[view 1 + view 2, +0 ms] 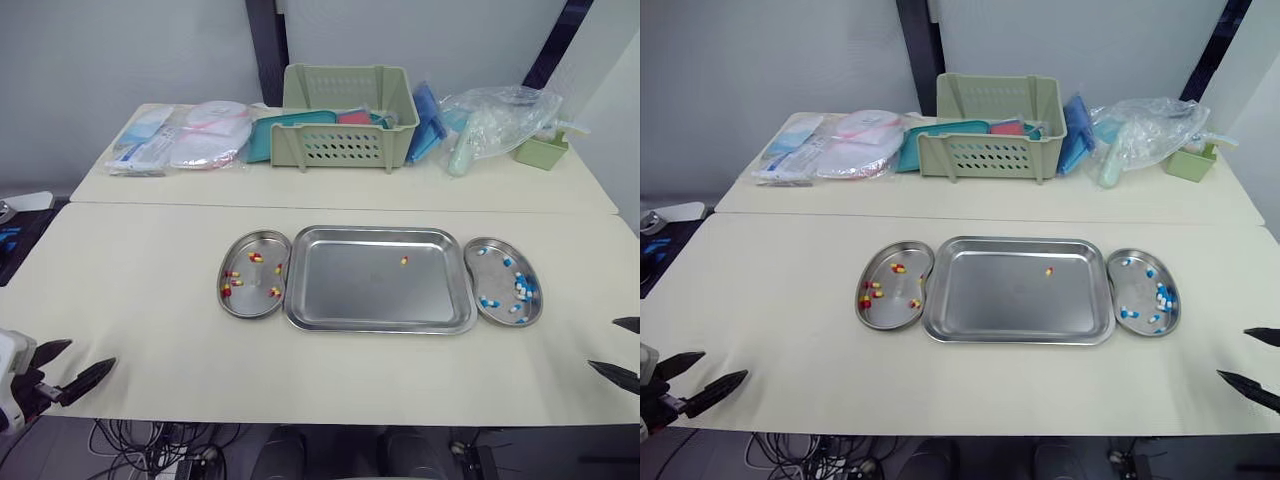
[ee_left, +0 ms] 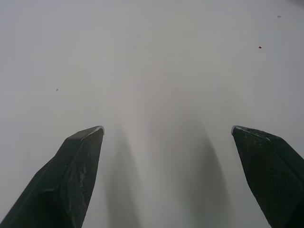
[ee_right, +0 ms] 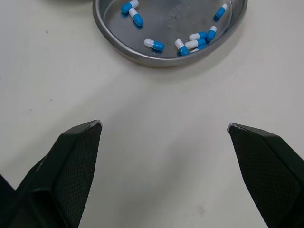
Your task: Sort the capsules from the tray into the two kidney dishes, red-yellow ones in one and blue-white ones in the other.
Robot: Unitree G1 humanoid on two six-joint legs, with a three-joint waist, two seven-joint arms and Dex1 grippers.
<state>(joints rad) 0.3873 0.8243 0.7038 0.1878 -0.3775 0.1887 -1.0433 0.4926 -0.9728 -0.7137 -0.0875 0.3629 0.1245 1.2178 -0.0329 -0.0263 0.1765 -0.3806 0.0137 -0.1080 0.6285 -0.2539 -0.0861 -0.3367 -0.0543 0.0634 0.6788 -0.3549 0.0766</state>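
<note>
A steel tray [image 1: 330, 300] lies mid-table with one red-yellow capsule [image 1: 404, 261] on it. Touching its left side, a kidney dish [image 1: 240, 300] holds several red-yellow capsules [image 1: 233, 281]. The kidney dish [image 1: 497, 317] on its right holds several blue-white capsules [image 1: 519, 289], and the right wrist view has the same dish [image 3: 118, 38] just beyond my fingers. My left gripper [image 1: 82, 366] hangs open at the table's near left edge, empty, over bare tabletop. My right gripper [image 1: 620, 350] stands open and empty at the near right edge, short of the blue-white dish.
A second table at the back carries a green slotted basket [image 1: 345, 145], packaged supplies [image 1: 185, 140] on the left, a clear plastic bag [image 1: 500, 120] and a small green box [image 1: 541, 152] on the right. Cables [image 1: 150, 445] lie on the floor below the near edge.
</note>
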